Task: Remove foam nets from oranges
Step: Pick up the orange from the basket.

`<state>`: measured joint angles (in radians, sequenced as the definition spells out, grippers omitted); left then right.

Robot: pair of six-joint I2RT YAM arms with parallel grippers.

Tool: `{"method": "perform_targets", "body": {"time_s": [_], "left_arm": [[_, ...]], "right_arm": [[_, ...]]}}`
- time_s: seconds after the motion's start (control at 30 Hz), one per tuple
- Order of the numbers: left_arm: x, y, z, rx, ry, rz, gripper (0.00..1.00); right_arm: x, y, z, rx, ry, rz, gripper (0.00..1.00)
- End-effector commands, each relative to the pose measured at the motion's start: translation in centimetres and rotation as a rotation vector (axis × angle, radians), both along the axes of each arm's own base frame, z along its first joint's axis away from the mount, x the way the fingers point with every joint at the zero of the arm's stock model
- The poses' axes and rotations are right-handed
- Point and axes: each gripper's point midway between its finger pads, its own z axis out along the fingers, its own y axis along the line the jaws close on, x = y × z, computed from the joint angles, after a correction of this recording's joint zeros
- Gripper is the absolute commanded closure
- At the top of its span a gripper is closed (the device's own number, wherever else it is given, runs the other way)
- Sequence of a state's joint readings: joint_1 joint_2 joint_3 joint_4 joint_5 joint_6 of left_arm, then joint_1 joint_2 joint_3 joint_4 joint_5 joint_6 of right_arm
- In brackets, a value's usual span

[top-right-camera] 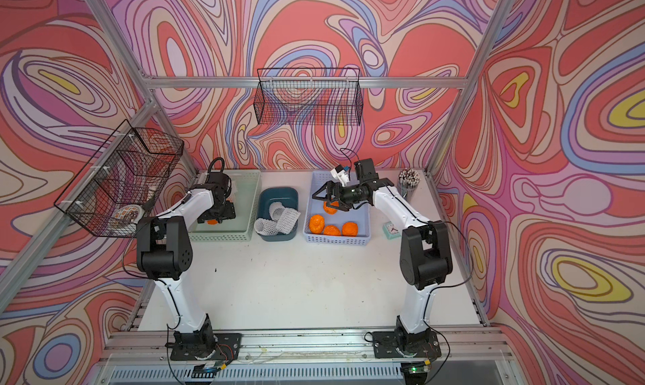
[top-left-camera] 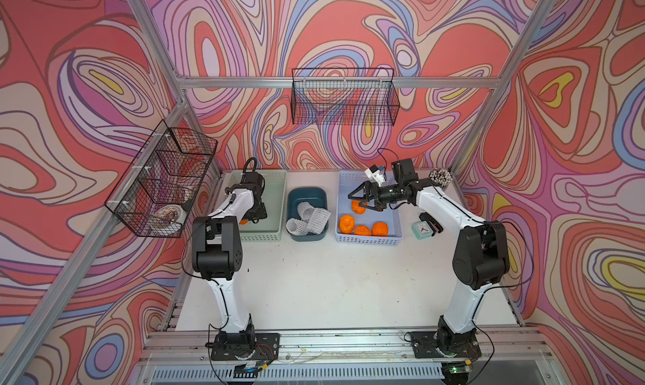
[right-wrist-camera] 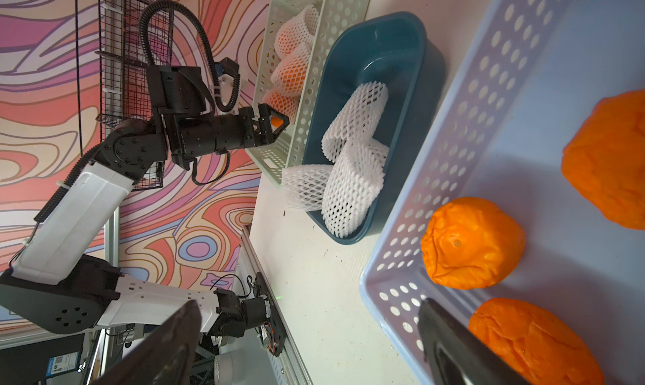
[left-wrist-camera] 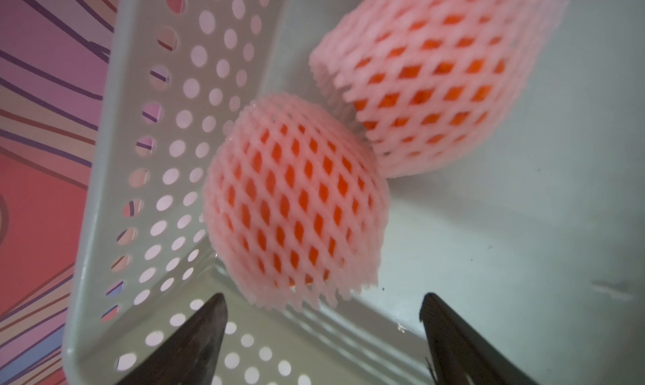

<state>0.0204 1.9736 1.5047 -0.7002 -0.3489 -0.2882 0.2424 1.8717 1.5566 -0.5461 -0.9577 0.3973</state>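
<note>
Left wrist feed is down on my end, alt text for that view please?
The open left tool hovers just short of a netted orange lying near the corner of a pale green basket with round holes. A second netted orange lies just beyond it.

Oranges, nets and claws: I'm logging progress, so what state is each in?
Left claw: open, empty, over the green basket.
Right claw: open, empty.
Netted oranges: sleeved, in the green basket.
Bare oranges: four, unwrapped, in the blue basket.
Loose foam nets: empty, heaped in the teal tub.
</note>
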Motion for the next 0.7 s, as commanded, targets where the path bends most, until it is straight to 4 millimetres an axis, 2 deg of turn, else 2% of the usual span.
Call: {"method": "perform_targets", "body": {"time_s": [0.0,0.3,0.67], "left_arm": [[1.3,0.9,0.3,0.024,-0.028,-0.009,0.09],[1.0,2.0,-0.5,0.015,0.004,0.012,0.07],[2.7,2.6,-1.4,-0.01,-0.011,0.015,0.07]], "right_arm": [[-0.2,0.0,0.2,0.011,-0.015,0.018,0.02],[0.0,0.0,-0.5,0.002,-0.003,0.022,0.02],[-0.1,-0.1,-0.5,-0.01,0.007,0.023,0.02]]}}
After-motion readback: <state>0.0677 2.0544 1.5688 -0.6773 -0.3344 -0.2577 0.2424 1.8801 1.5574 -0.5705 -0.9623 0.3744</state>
